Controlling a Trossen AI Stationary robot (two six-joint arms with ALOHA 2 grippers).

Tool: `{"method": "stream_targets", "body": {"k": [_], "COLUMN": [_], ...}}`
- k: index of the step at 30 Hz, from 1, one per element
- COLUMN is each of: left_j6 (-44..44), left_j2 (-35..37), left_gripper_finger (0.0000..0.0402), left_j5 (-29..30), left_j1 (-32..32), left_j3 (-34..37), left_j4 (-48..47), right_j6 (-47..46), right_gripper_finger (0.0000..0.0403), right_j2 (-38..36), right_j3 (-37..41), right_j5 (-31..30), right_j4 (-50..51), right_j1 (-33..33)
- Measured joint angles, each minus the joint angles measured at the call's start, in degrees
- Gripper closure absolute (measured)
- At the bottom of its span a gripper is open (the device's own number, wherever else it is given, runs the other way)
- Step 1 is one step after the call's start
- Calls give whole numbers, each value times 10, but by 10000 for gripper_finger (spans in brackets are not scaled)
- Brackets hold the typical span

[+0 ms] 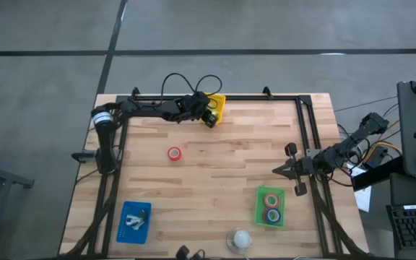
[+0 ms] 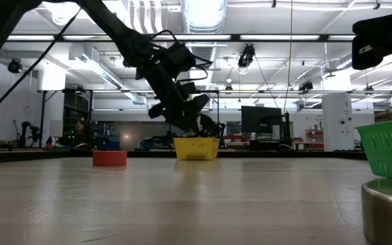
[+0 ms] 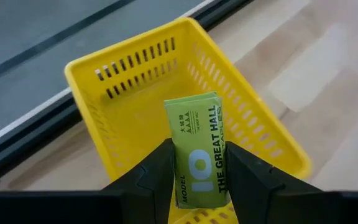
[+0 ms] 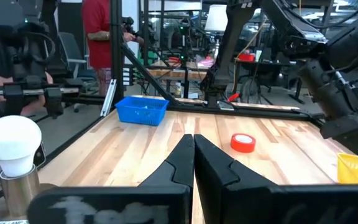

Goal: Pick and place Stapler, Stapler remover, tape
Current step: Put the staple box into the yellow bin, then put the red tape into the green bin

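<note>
Closest to the lens in my left wrist view: my two dark fingers [image 3: 160, 180], clenched on a green staple box [image 3: 197, 158] w/ its long sides pinched. It hangs just above the open yellow basket [image 3: 129, 118]. In the high view that puts my left gripper [image 1: 206, 110] at the far edge of the table [image 1: 222, 162], and the yellow basket sits right against the black frame rail there, so almost no room behind it.

Low view: the arm slants down onto the basket from above, w/ the red tape roll [image 2: 109, 158] beside it and apart from it. From above the red roll [image 1: 174, 153] lies alone in the table's mid-left, bare wood all round, well apart from every edge.

My right gripper [image 1: 283, 170] waits raised near the right side rail, fingers [image 4: 179, 165] pressed together w/ nothing between them, pointing across the open centre toward the red roll.

Green tray [image 1: 271, 206] near the front-right corner holds two tape rolls, one red, one blue. Blue tray [image 1: 133, 221] near the front-left corner holds small pale items; can't tell which. White ball-like object [image 1: 240, 239] on a metal base stands at the front edge, between the trays, nearer the green one.

A person in a red top [image 4: 96, 25] stands beyond the table.
</note>
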State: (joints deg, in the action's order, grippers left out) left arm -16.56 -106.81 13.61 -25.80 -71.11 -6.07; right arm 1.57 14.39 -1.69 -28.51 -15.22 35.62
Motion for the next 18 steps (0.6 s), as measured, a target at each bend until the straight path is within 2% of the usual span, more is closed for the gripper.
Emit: {"method": "stream_targets", "body": {"k": [8, 18], "left_j6": [0, 1], "left_j2": [-2, 1], "left_gripper_finger": [261, 189], "left_j5": [-7, -23], "left_j1": [-4, -5], "left_j3": [0, 1], "left_j4": [-4, -8], "right_j6": [1, 0], "right_gripper_finger": [394, 394], "right_j2": [0, 0], "right_j3": [0, 0], "right_j5": [0, 0], "right_j4": [0, 0], "right_j1": [0, 0]}}
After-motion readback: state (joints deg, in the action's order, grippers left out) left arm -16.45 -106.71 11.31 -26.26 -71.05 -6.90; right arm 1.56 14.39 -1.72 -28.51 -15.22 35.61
